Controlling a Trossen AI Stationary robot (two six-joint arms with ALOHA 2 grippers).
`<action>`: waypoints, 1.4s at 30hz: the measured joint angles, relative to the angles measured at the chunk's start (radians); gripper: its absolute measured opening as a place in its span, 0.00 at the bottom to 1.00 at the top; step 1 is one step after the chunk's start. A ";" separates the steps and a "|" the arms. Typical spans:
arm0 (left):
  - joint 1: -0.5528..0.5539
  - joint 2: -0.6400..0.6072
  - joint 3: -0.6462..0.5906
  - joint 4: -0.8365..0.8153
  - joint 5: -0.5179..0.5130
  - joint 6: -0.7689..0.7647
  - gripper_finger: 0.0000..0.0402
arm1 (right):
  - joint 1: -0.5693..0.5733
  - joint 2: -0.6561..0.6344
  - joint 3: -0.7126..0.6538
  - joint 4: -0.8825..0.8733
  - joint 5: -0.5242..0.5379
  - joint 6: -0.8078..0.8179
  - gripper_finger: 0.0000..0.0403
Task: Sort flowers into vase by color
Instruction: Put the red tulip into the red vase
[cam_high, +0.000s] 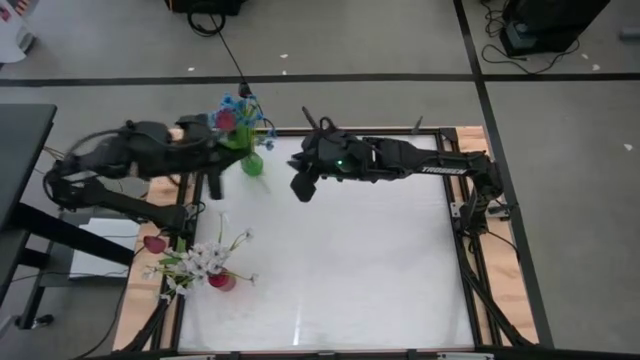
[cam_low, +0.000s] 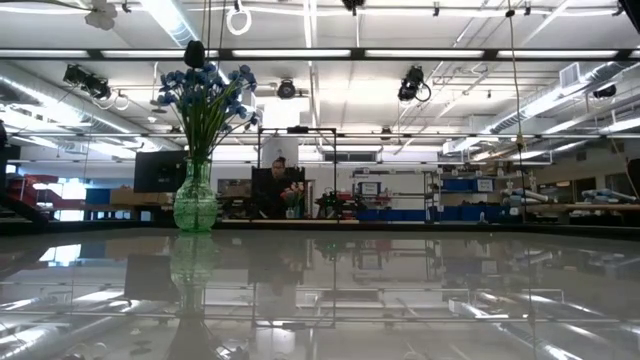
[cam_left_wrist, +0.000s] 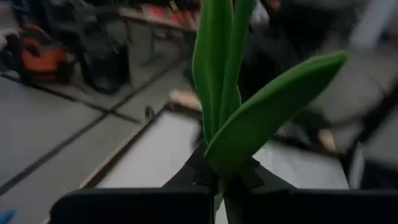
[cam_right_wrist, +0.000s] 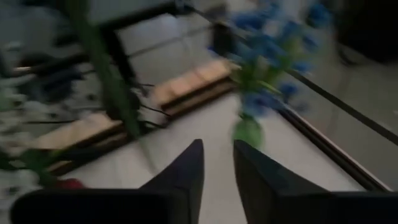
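Above the green vase (cam_high: 252, 163), my left jaws (cam_left_wrist: 219, 186) clamp a tulip stem (cam_left_wrist: 217, 93) for sorting; my right jaws (cam_right_wrist: 217, 163) stand slightly apart.

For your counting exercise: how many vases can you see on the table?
2. A green vase with blue flowers stands at the far left corner; a red vase with white flowers stands near the left edge.

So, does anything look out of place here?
A pink-red tulip sits among the blue flowers above the green vase, the wrong colour there; the left gripper is shut on its leafy stem. The right gripper hovers open beside.
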 joint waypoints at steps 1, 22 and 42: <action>0.000 -0.014 0.022 -0.078 0.030 0.006 0.03 | -0.005 -0.006 0.000 -0.032 0.024 0.023 0.25; 0.000 -0.459 -0.123 -0.604 0.165 -0.203 0.02 | -0.039 -0.016 -0.001 -0.226 0.043 0.168 0.31; 0.000 -0.719 -0.578 -0.113 0.673 -0.052 0.02 | -0.034 -0.016 -0.001 -0.307 -0.010 0.366 0.31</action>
